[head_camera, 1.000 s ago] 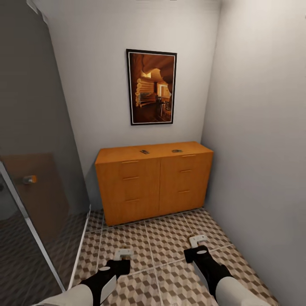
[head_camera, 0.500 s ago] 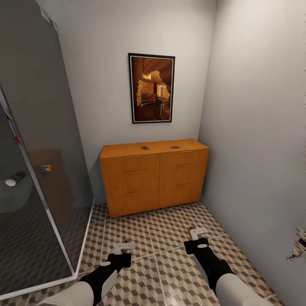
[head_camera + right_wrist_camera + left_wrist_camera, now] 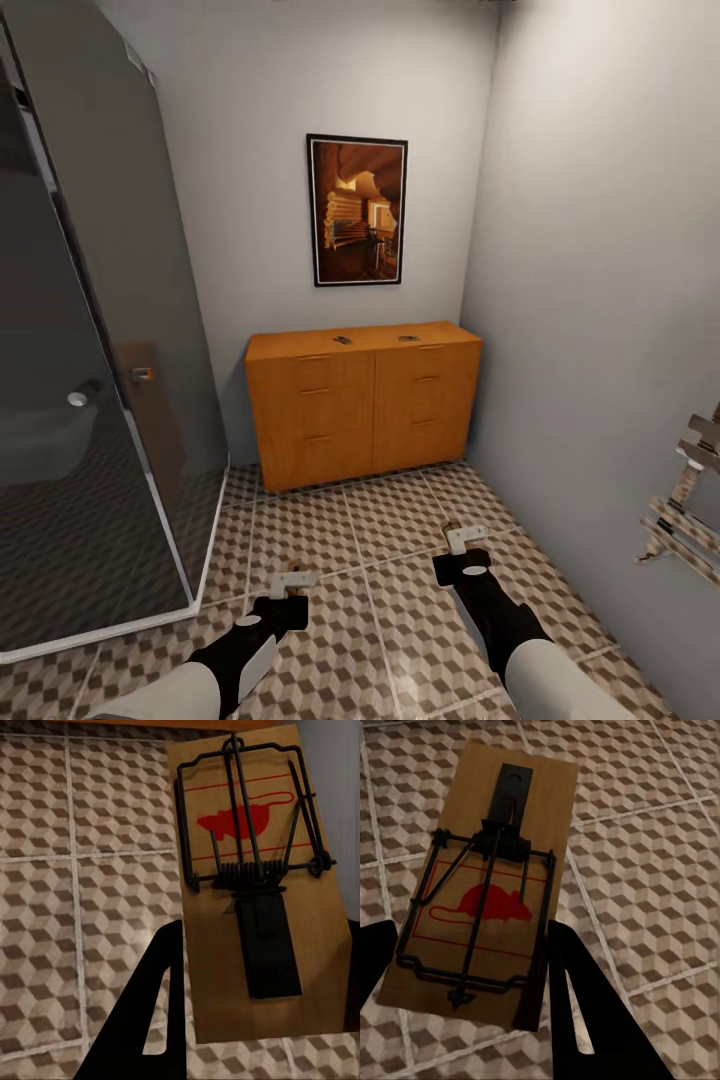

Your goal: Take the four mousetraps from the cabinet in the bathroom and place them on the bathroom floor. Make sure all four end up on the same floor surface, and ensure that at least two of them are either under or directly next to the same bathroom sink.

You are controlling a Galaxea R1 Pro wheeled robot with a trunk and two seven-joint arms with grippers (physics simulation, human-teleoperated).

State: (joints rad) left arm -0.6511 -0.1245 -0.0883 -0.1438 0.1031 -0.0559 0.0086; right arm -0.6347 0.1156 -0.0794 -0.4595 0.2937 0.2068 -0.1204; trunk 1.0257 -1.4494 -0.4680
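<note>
While each claw grips a mousetrap [image 3: 480, 900] | shower glass [image 3: 110, 330] flanks cabinet [image 3: 365, 400]

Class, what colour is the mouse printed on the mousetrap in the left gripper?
Red, on the tan mousetrap; clearest in the left wrist view.

Grey walls [image 3: 590, 250], framed picture [image 3: 357, 211], glass shower enclosure [image 3: 90, 400].

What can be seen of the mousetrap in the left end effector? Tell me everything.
The mousetrap is a flat rectangular tan wooden board printed with a red mouse outline. A dark wire frame, coil spring and black metal plate sit on top. It is held above the patterned bathroom floor, gripped across its width by the left end effector, whose black fingers press its long edges.
</note>
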